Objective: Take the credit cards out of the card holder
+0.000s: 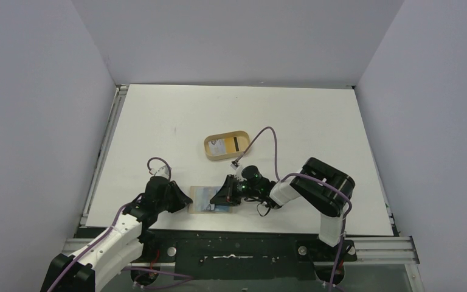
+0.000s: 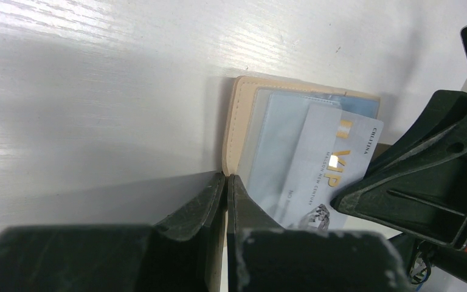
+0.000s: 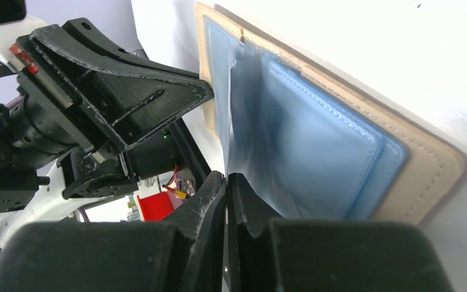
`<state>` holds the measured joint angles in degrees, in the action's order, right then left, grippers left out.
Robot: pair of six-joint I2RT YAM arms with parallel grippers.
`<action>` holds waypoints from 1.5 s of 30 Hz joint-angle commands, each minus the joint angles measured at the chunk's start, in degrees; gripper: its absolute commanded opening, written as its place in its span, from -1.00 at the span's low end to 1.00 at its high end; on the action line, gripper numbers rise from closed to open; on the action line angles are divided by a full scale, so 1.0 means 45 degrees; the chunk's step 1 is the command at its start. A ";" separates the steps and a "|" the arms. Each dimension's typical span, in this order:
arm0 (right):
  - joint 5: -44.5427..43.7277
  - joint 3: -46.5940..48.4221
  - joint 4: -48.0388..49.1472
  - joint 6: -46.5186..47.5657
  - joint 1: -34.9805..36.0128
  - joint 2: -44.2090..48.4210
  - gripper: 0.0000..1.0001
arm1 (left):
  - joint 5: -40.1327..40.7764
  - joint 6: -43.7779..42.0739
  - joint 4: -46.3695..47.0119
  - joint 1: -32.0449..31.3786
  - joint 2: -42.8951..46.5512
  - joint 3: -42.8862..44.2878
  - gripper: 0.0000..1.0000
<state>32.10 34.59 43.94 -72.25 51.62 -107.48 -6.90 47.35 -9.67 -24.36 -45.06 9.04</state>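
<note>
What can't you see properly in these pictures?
- Top view: the card holder is tiny and partly covered by the left hand and right hand, so cards can't be counted.
- Left wrist view: the VIP card has one corner behind the right hand.
- Right wrist view: what the right hand pinches is hidden by its own fingertips.
- Top view: print inside the tray is too small.

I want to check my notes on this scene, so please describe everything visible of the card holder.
The card holder is a flat tan wallet, leather-like, with a stitched border. It lies open on the white table, near the arm bases. Inside are pale blue translucent sleeves; a whitish card with gold VIP letters sticks partly out. The left gripper is shut on its tan edge, and the right gripper is shut, apparently on that card.
</note>
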 commanded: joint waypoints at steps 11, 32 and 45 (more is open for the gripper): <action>0.0730 -0.0033 -0.2689 0.2023 -0.0568 0.2500 -1.00 | 0.0146 -0.0352 -0.0683 -0.0075 -0.0071 0.0038 -1.00; 0.2667 0.6024 -1.4337 0.9650 -0.3074 0.3938 -1.00 | 0.0084 -0.0193 -0.0488 -0.0078 0.0785 -0.0268 -1.00; 0.3255 1.0548 -1.7316 1.2686 -0.4906 0.1470 -1.00 | 0.0786 -0.0214 -0.0482 -0.0070 0.2012 -0.0221 -1.00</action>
<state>43.94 76.58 -30.59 -19.81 32.95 -98.70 -5.34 47.44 -13.28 -24.47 -34.79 6.66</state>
